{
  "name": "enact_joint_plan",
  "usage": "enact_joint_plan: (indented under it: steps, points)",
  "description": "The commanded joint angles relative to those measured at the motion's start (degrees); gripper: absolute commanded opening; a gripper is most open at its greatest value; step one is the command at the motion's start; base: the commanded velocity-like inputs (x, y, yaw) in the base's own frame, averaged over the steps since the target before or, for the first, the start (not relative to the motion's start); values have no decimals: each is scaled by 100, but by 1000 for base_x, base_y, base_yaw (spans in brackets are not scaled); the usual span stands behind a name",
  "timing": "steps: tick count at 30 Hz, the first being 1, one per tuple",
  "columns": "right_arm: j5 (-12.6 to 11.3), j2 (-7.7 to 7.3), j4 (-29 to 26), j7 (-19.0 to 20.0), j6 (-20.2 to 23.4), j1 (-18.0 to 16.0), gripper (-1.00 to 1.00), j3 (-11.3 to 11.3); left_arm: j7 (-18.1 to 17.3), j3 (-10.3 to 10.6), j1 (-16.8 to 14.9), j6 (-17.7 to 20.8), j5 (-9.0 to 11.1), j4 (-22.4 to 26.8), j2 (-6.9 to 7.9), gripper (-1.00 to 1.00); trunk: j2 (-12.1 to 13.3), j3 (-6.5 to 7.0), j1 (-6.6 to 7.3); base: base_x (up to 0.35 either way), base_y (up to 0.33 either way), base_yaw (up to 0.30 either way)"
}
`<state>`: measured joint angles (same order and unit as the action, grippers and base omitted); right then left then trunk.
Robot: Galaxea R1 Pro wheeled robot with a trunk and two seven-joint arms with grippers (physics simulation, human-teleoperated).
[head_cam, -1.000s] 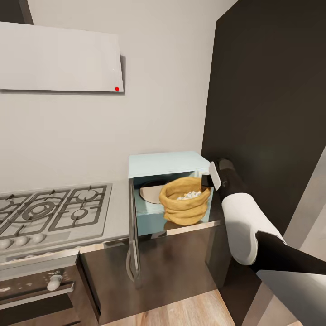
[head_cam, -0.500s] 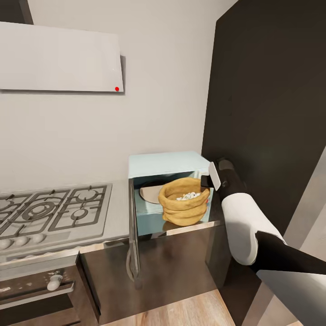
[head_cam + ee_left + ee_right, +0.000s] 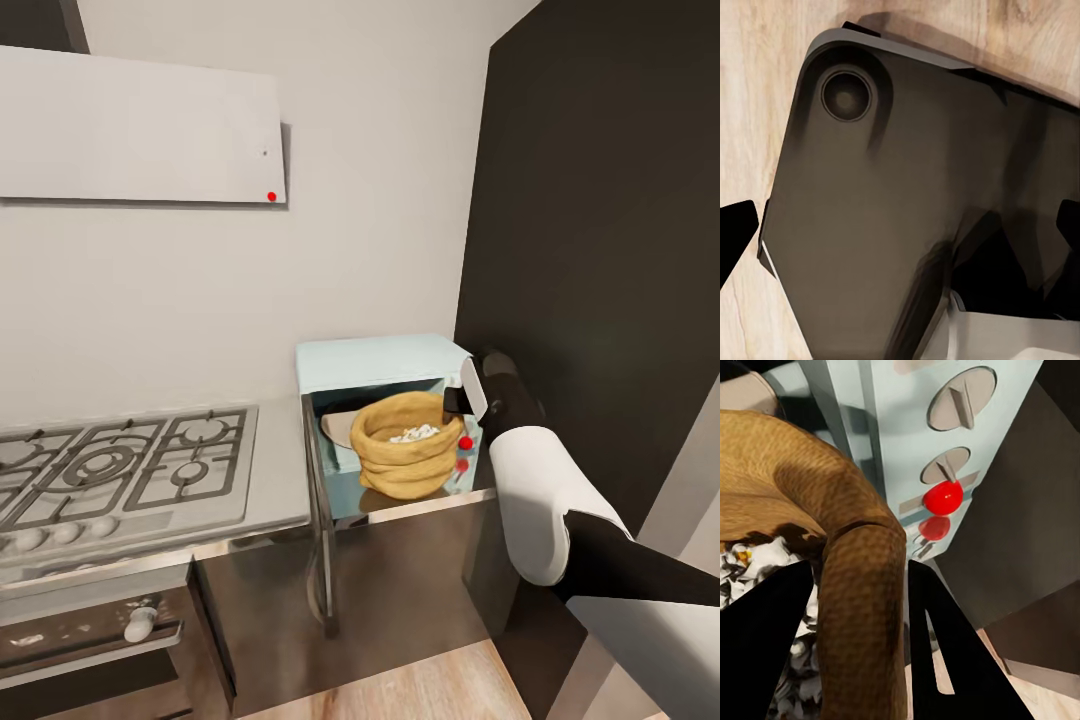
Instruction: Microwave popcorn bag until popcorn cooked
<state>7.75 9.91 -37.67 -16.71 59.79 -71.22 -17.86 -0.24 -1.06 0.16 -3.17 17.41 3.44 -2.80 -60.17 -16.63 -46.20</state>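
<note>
Right gripper [image 3: 859, 607] jaws clamp the popcorn bag [image 3: 408, 445] rim at the open microwave [image 3: 372, 362] mouth. Push deeper, keep it upright, then release. Left jaws: open, empty.

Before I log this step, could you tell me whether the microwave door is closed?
No, in the head view the microwave door is swung open, edge-on, with the popcorn bag at its opening.

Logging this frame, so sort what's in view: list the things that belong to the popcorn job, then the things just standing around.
Job:
popcorn bag
popcorn
microwave, door open
countertop
right gripper, astride the bag's rim

Bystanders:
gas hob
white hood
oven knob
wood floor
</note>
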Motion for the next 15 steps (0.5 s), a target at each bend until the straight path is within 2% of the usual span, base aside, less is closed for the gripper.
enact_joint_plan:
  steps: [1,7,15]
  points:
    - [50,9,-15,36,21,-6,-100,-36,-3,-8,0,-8,23,8,-1,100,-4,-6,-1,0,0,0]
    - [77,9,-50,8,21,-6,-100,-87,-3,-24,-1,-8,17,17,-1,100,-4,-6,-1,0,0,0]
    - [77,-22,-103,8,21,-6,-100,-15,-3,-25,1,-8,17,22,-1,100,-4,-6,-1,0,0,0]
